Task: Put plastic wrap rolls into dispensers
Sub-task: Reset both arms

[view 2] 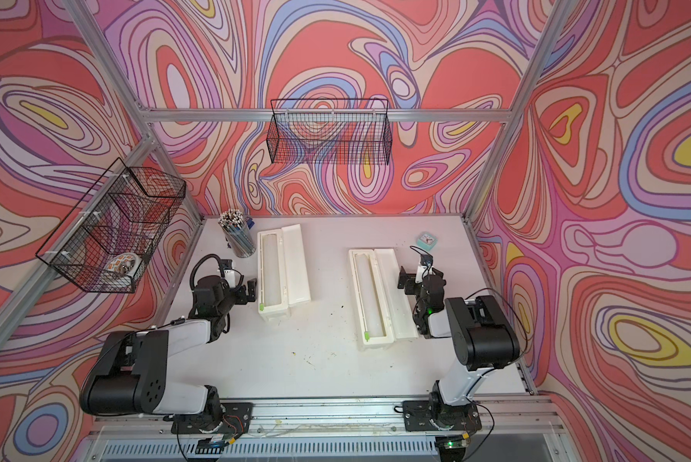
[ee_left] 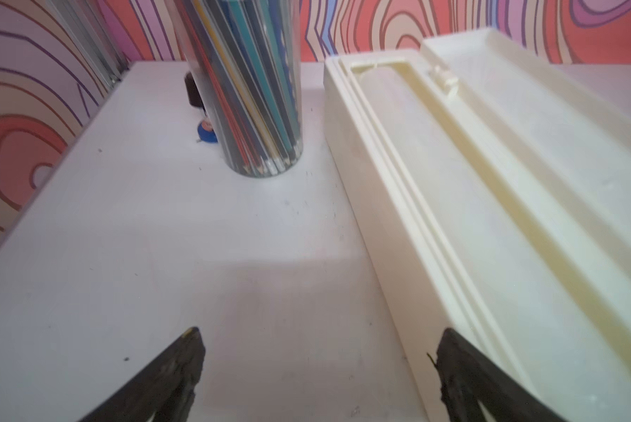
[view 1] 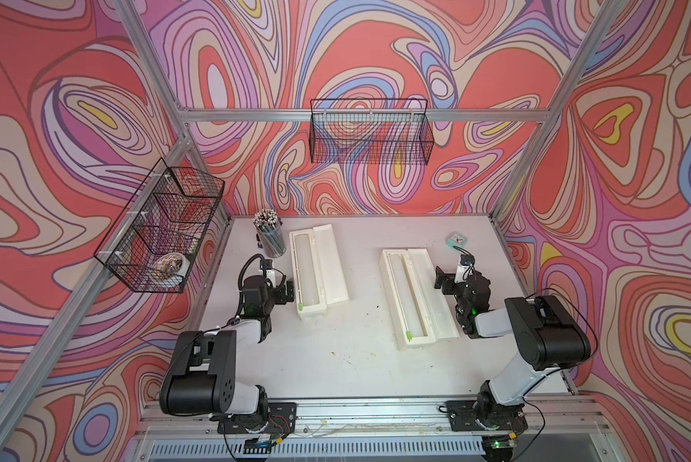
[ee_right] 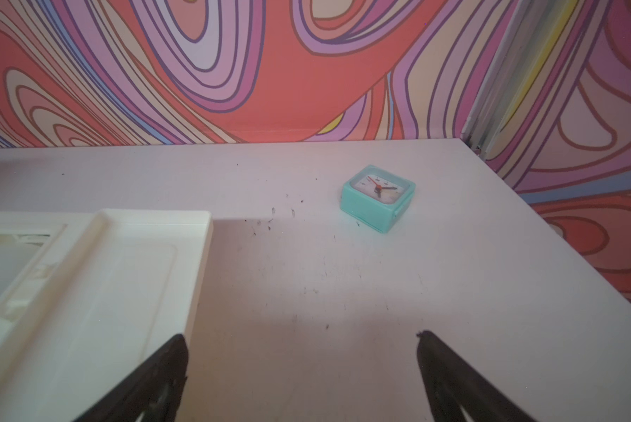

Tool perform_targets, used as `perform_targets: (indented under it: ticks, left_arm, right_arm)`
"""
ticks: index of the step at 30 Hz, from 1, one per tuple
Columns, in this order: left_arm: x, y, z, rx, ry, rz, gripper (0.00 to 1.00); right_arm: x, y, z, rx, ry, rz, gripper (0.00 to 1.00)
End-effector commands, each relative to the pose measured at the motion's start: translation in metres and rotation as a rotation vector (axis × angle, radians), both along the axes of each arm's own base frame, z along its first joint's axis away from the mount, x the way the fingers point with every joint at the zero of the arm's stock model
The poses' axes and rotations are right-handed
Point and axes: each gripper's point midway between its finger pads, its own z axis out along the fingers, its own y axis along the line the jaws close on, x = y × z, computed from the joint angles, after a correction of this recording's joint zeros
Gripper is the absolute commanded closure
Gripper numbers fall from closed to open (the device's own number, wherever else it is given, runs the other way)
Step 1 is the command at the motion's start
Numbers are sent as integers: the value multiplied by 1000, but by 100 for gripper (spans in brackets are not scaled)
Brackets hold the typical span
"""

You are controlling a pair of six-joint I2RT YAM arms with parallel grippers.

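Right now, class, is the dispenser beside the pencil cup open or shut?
Open: the dispenser has its lid flat beside it, interior exposed.

We see the left arm (view 1: 200, 380) and right arm (view 1: 548, 336): white links, black joint housings, looping black cables, green lights.

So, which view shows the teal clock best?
The right wrist view: the clock is near, its hands clear. In both top views it is tiny, far back. The left wrist view misses it.

No text, label or number can be read; the dial of the small clock (ee_right: 378, 195) is too blurred.
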Motion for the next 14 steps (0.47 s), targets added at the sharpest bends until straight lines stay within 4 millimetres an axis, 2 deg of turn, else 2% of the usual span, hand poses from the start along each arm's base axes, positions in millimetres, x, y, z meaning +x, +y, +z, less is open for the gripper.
perform_targets:
  ticks: [1,3,6,8,14]
  left_arm:
    - [8,6,18,8,-134,21,0]
    - [12,13,23,27,-154,77,0]
    - [12,2,19,28,-113,10,0]
    - [11,4,22,28,-149,24,0]
    - [14,0,17,22,-118,-2,0]
  right_arm:
    - [1,-1,-7,1,27,16,2]
    - [1,-1,-7,3,27,16,2]
    - [1,-2,-8,1,30,11,2]
    - [3,-7,-9,7,43,-16,2]
    - [4,-8,-9,13,46,-20,2]
